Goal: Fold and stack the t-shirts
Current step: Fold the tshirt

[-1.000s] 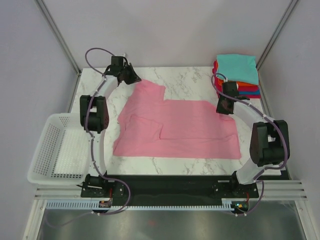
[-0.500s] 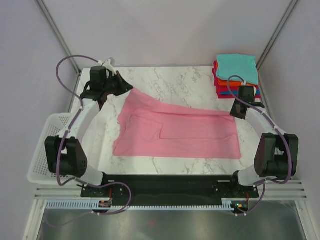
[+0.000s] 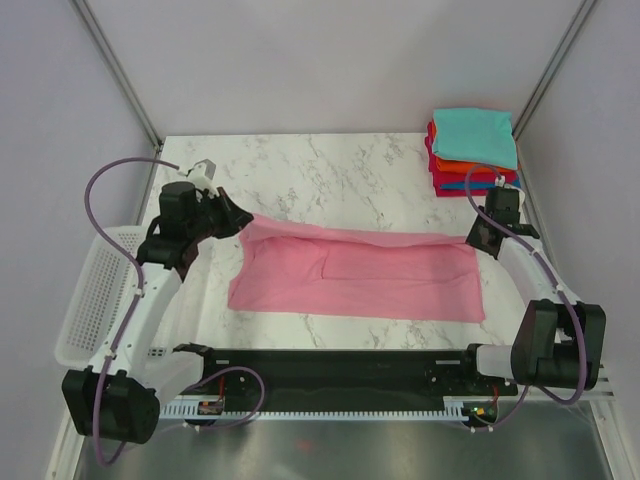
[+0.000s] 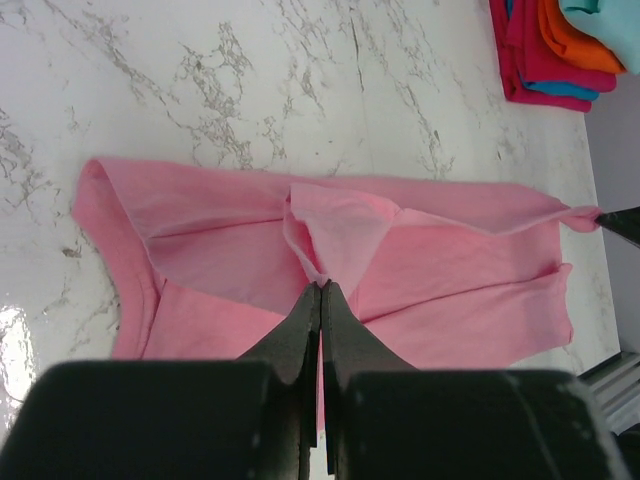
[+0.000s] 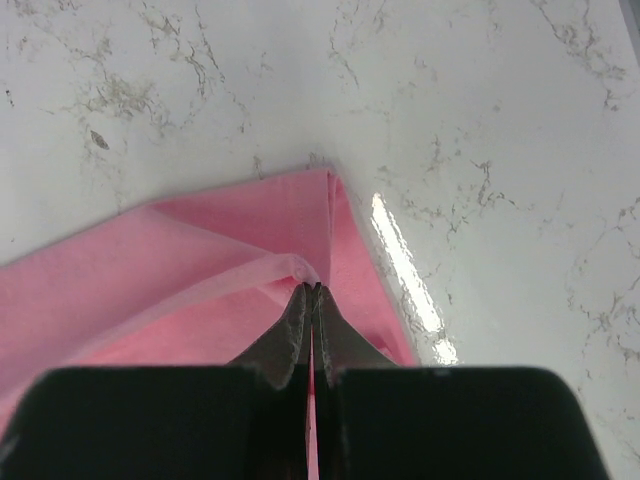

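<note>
left hand [image 3: 242,221], right hand [image 3: 479,240] pinching pink shirt [image 3: 380,278]

White marble table [image 3: 340,165], pale grey walls [image 3: 320,60], metal corner posts [image 3: 115,65]

Matt pink cloth shirt [image 3: 360,275] on glossy marble-look table [image 3: 340,170]

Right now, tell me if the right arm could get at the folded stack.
Probably yes: the stack lies just beyond the right pincer with bare table between, but that pincer is shut on the pink shirt.
</note>
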You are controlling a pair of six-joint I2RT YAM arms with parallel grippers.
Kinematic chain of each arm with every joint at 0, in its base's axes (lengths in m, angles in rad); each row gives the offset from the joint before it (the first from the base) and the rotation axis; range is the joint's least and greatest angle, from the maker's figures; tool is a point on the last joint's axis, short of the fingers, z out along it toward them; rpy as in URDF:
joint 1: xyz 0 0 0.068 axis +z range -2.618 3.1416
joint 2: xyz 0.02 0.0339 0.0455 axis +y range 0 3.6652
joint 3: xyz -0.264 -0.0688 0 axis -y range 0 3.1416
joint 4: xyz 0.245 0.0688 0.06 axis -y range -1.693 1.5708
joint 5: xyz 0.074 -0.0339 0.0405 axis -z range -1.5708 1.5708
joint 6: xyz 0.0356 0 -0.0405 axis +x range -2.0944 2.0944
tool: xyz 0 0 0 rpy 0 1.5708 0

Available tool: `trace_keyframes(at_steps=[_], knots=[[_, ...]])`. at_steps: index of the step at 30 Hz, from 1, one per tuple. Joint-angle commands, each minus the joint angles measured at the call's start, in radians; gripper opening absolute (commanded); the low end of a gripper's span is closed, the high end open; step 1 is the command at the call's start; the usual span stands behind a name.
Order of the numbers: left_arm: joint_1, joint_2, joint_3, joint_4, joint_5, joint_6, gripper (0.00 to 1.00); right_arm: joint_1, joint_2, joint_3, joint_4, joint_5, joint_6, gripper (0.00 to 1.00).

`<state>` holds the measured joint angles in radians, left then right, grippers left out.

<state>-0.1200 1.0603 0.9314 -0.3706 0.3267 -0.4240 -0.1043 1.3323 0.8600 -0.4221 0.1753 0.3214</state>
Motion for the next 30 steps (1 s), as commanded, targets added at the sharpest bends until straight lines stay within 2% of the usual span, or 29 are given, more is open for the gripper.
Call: trace_keyframes(at_steps=[1,8,13,15,16,18,19,20,22,25,28,30], knots=[[0.000,-0.068,-0.028,-0.045,-0.014,0.045,0.02,-0.005,-0.057,-0.022,-0.006,-0.020,0.021,0.00],[0.000,-0.177,-0.106,-0.112,-0.002,0.037,0.02,-0.005,-0.076,-0.084,-0.012,-0.013,0.062,0.00],[-0.001,-0.243,-0.146,-0.224,-0.008,0.011,0.02,-0.014,-0.100,-0.167,-0.010,0.027,0.168,0.00],[-0.003,-0.282,-0.161,-0.251,-0.020,-0.001,0.04,-0.015,-0.110,-0.200,0.000,0.033,0.183,0.00],[-0.004,-0.292,-0.161,-0.269,-0.017,-0.004,0.09,-0.017,-0.113,-0.208,0.005,0.030,0.195,0.01],[-0.004,-0.299,-0.134,-0.303,-0.015,-0.007,0.33,-0.032,-0.110,-0.216,0.000,0.024,0.232,0.14],[-0.003,-0.296,-0.123,-0.338,-0.023,-0.010,0.46,-0.041,-0.110,-0.219,0.000,0.010,0.243,0.43],[-0.003,-0.295,-0.102,-0.350,-0.028,-0.016,0.63,-0.047,-0.111,-0.220,0.002,-0.003,0.260,0.60],[-0.003,-0.296,-0.088,-0.375,-0.026,-0.022,0.68,-0.054,-0.114,-0.214,0.000,-0.014,0.263,0.86],[-0.003,-0.318,-0.071,-0.387,-0.038,-0.053,0.69,-0.055,-0.137,-0.190,-0.015,-0.011,0.249,0.93],[-0.004,-0.327,-0.100,-0.366,-0.046,-0.099,0.68,-0.055,-0.186,-0.174,-0.017,-0.048,0.213,0.93],[-0.004,-0.303,-0.150,-0.326,-0.064,-0.133,0.66,-0.048,-0.223,-0.177,0.009,-0.135,0.199,0.90]])
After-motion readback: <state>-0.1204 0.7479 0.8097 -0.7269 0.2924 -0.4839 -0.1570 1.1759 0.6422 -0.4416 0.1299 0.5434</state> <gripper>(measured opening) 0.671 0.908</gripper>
